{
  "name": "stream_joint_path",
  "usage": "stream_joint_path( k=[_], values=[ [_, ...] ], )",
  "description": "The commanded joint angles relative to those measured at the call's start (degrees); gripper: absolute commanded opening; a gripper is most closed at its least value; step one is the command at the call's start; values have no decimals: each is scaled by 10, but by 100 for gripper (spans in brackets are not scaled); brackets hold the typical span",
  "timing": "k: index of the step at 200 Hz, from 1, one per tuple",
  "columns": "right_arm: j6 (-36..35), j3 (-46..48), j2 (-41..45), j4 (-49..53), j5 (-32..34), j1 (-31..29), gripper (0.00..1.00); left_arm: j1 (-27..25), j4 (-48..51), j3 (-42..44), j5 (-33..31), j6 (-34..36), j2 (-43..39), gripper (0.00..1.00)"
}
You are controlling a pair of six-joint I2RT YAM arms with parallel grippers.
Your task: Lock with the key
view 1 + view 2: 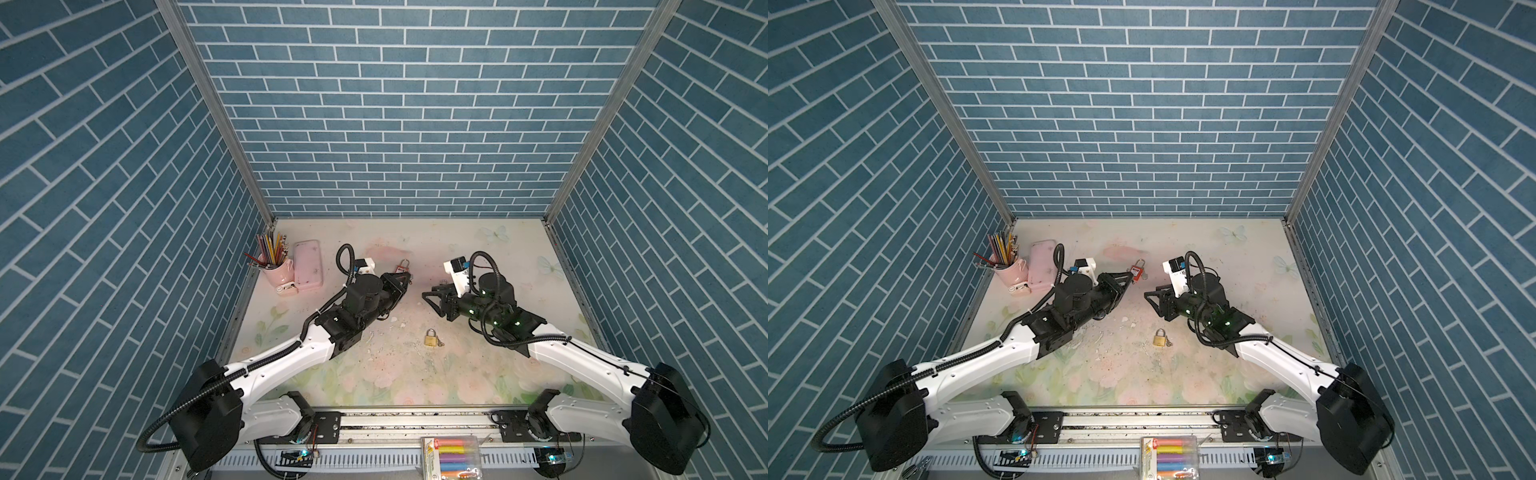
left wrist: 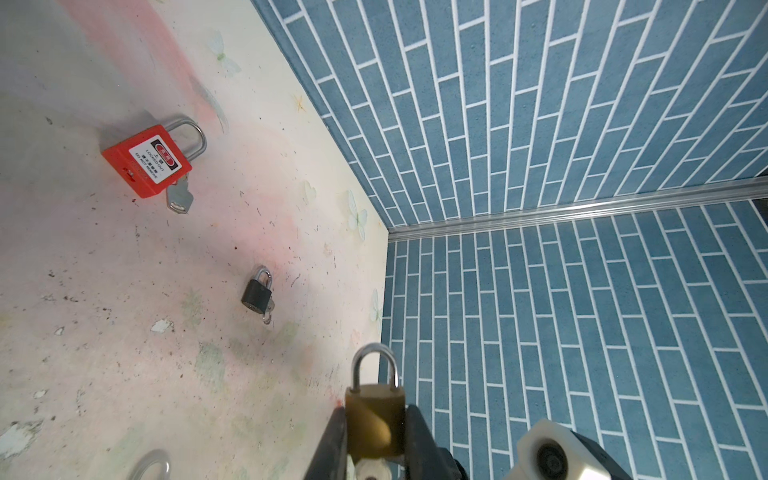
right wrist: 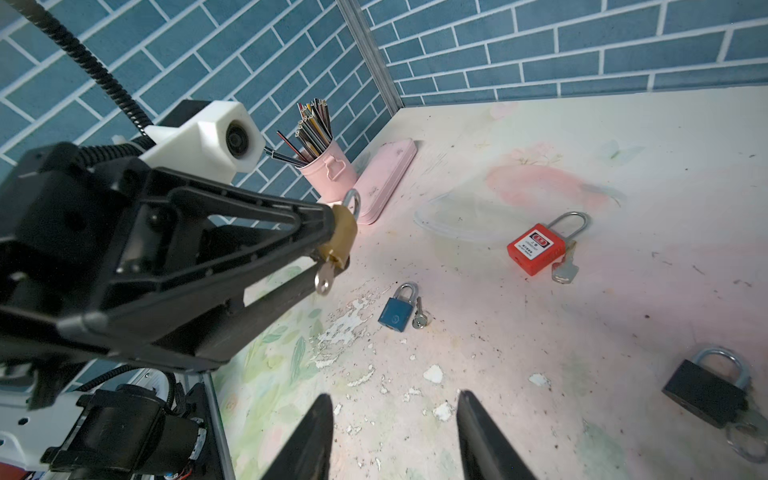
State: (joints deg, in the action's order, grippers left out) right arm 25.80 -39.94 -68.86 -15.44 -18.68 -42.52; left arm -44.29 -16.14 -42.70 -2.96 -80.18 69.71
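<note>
1. Blue brick-pattern walls close in a worn floral table (image 1: 457, 249). Spare locks lie on it beyond the right gripper's tips: a red padlock (image 3: 536, 249), a blue padlock (image 3: 397, 309) and a black padlock (image 3: 706, 395).
2. The left gripper (image 3: 332, 243) is clamped on the body of a brass padlock (image 2: 376, 411). It appears to be held off the table, and its shackle (image 2: 374, 365) points out past the fingertips.
3. The right gripper (image 3: 395, 432) faces the left one, near it but apart. Its jaws stand partly spread with nothing between them.
4. The brass padlock is probably dense for its size, rigid, and smooth enough to slip. Gripping across its narrow side edges, as the left gripper does, suits it.
5. The key (image 3: 323, 279) sticks out of the padlock's underside, just below the left fingertips. It looks thin, stiff and light. Pinching it across the flat bow should let it turn without slipping.
</note>
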Motion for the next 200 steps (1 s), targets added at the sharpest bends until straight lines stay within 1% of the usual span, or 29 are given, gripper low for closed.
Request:
stream_joint_path(
  k=[1, 46, 92, 120, 174, 200],
  values=[
    [18, -34, -18, -36, 13, -14, 48, 7, 11, 1, -14, -10, -10, 0],
    [18, -64, -54, -34, 14, -26, 47, 10, 14, -1, -13, -9, -9, 0],
    [17, -91, -87, -25, 12, -33, 43, 13, 16, 1, -14, -8, -13, 0],
    [14, -104, -101, -22, 8, -35, 37, 14, 17, 1, -11, -8, -14, 0],
    [11, -118, -121, -19, 1, -42, 27, 14, 14, 2, -10, -9, -14, 0],
    [6, -121, -126, -13, 3, -47, 20, 15, 16, 0, -12, -9, -13, 0]
  ],
)
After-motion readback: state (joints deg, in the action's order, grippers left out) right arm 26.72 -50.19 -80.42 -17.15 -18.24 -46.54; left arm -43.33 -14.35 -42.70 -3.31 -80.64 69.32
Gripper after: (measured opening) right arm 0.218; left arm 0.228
